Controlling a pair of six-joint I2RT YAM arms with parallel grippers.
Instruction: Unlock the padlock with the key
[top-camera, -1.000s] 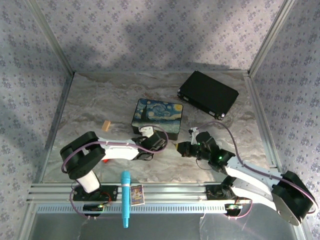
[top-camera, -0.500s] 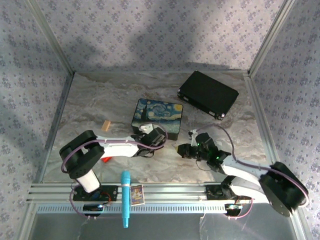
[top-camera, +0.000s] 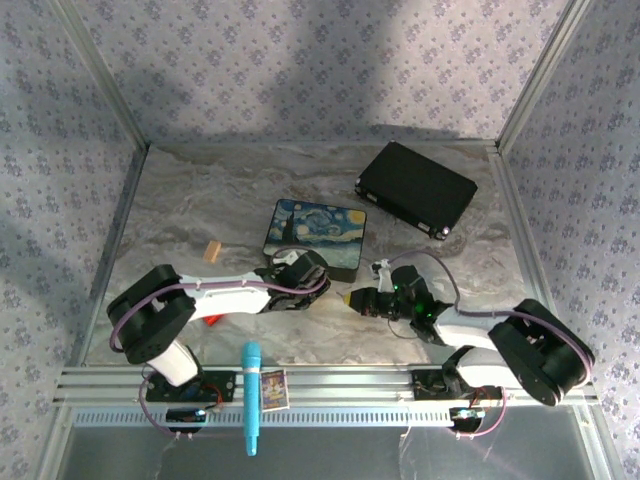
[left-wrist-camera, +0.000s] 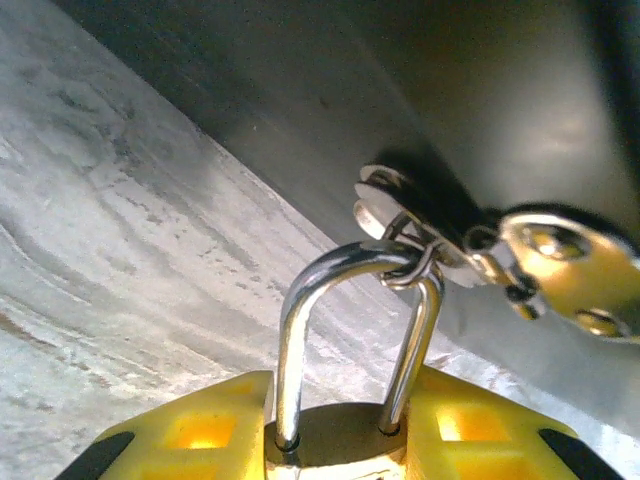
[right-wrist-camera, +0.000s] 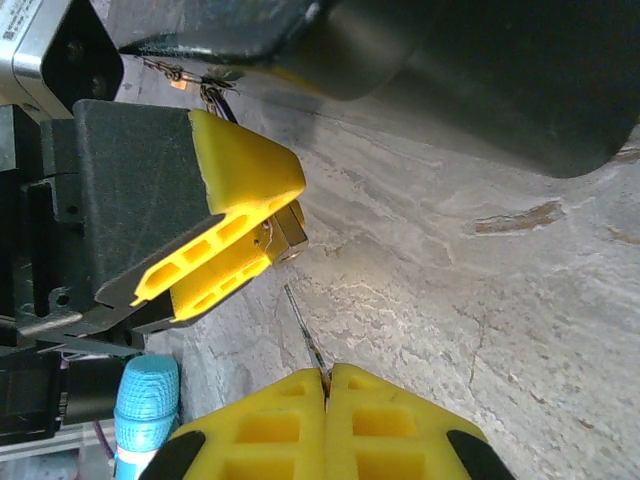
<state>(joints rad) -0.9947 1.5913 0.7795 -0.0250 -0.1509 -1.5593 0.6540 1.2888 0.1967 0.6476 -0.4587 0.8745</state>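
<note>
The left tool (right-wrist-camera: 250, 228) clamps the padlock (left-wrist-camera: 335, 448); the right tool (right-wrist-camera: 327, 388), pinched closed, apparently grips the key (right-wrist-camera: 302, 328). Insertion is in hand: next, line the tip up with the padlock and push in.

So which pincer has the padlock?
The left pincer: it clamps the padlock by its brass body, with the shackle sticking out. The right pincer is pinching the thin key instead.

padlock (left-wrist-camera: 332, 442) body is seen brass-yellow, shackle silvery. key (right-wrist-camera: 303, 330) is seen silvery. box (top-camera: 315, 232) is painted in blue-and-yellow Starry Night swirls. table (top-camera: 200, 200) is marbled grey, case (top-camera: 415, 188) is finished black, marker (top-camera: 250, 395) teal.
</note>
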